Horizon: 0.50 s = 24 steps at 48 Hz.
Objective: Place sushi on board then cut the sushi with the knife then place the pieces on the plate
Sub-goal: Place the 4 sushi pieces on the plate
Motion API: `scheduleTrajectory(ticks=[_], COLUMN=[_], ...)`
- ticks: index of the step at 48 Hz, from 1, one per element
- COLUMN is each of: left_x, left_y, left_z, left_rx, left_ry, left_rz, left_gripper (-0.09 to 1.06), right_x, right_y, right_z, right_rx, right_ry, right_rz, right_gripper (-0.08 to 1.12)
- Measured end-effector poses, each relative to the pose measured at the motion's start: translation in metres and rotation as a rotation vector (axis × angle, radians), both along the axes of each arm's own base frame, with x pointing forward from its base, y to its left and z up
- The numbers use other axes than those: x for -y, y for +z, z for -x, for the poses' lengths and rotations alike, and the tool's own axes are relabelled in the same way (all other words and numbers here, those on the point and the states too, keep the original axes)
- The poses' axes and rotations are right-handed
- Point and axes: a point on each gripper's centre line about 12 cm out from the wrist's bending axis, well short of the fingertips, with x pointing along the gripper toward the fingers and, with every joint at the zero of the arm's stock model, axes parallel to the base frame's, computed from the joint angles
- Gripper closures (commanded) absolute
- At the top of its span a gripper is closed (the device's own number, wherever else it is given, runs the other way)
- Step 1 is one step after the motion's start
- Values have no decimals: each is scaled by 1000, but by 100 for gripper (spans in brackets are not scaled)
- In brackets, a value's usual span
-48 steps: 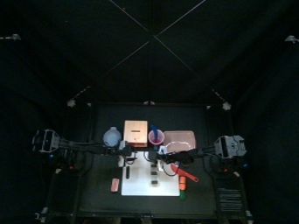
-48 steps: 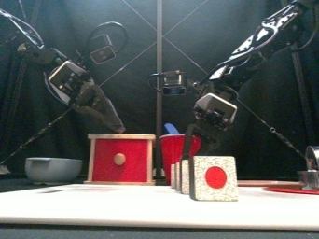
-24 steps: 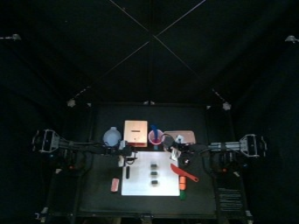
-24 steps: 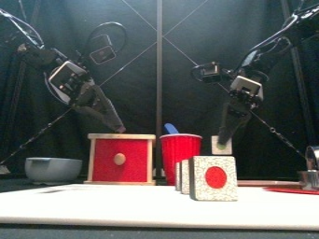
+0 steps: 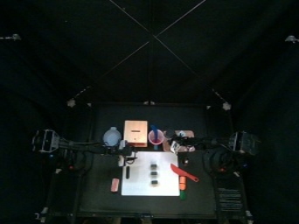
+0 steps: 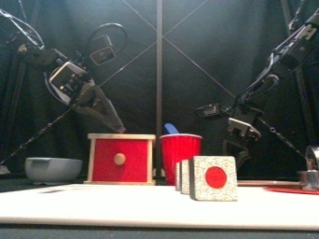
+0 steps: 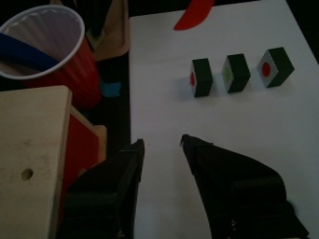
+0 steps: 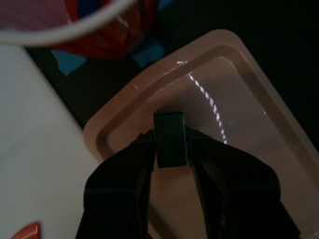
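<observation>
- Swinging back from the board and sinking, the right gripper (image 8: 170,149) now hangs over the pink tray (image 8: 237,93), its jaws clamped on one sushi piece (image 8: 169,129); bare tray lies just beneath them.
- Nearer me, three cut pieces (image 7: 234,72) stand on the white board (image 7: 225,140), just ahead of the left gripper (image 7: 159,145), whose jaws are apart and empty.
- Farther past those jaws lies the red knife (image 7: 193,14).
- Cutting looks done. No piece shows on the tray yet, so I'd say plating has only begun.

Slender black jointed arms (image 6: 81,89), black claw (image 7: 162,145) of two tapered jaws
</observation>
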Motion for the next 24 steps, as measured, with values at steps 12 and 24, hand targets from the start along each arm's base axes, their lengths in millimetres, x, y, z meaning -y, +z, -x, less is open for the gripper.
scheduleTrajectory(ticks=[12, 24], left_x=[0, 0], left_y=[0, 0], left_z=[0, 0], left_rx=[2, 0], left_ry=[1, 0], left_rz=[1, 0], left_gripper=[19, 19], right_x=[-12, -72], right_y=[28, 60], right_z=[-8, -45], right_rx=[-11, 65], right_ry=[62, 269], right_rz=[62, 101], right_gripper=[27, 27])
